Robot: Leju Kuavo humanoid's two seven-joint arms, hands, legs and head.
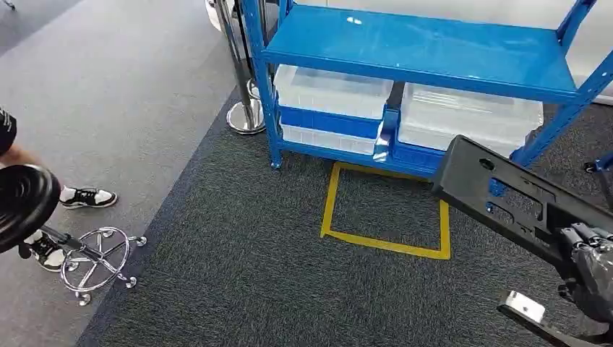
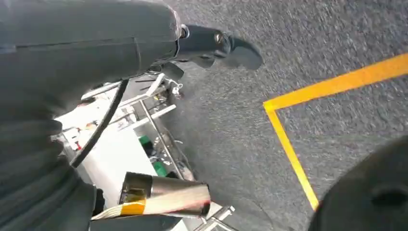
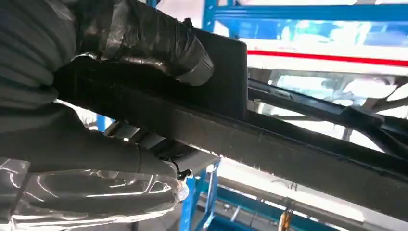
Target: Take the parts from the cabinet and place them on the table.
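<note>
A long black plastic part [image 1: 499, 189] with holes in it juts out over the carpet at the right, and my right hand [image 1: 591, 254] grips its near end. In the right wrist view the same part [image 3: 288, 144] runs as a dark bar across the picture, with the taped thumb [image 3: 149, 41] pressed on top of it and the fingers wrapped beneath. My left hand [image 2: 216, 45] hangs over the dark carpet with its dark fingers loose and nothing in them. The blue cabinet [image 1: 419, 43] stands ahead.
Stacked clear and blue bins [image 1: 332, 90] [image 1: 470, 112] sit on the cabinet's low shelf. A yellow tape square [image 1: 387, 210] marks the carpet before it. At the left are a black stool [image 1: 22, 202] with a chrome base, a person's shoes [image 1: 87, 196], and a chrome post base [image 1: 246, 116].
</note>
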